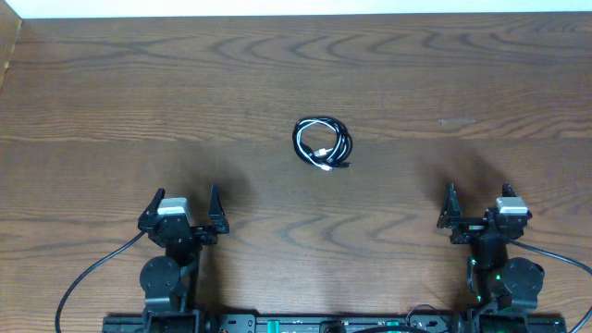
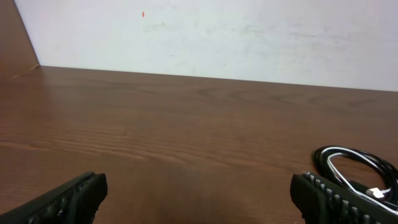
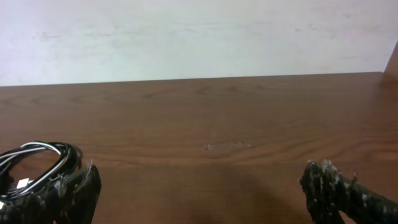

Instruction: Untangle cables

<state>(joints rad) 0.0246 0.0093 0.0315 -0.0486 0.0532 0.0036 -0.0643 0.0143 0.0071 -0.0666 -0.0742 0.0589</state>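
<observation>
The cables [image 1: 323, 144], one black and one white, lie coiled together in a small loop on the brown wooden table [image 1: 277, 83], near its middle. A small plug end shows inside the coil. The coil shows at the right edge of the left wrist view [image 2: 357, 171] and at the left edge of the right wrist view [image 3: 37, 162]. My left gripper [image 1: 182, 205] is open and empty at the front left, well short of the coil. My right gripper [image 1: 479, 205] is open and empty at the front right.
A white wall [image 2: 211, 37] runs along the table's far edge. A faint pale scuff [image 1: 456, 121] marks the wood to the right of the coil. Thick black arm cables [image 1: 83, 277] trail by the arm bases at the front edge.
</observation>
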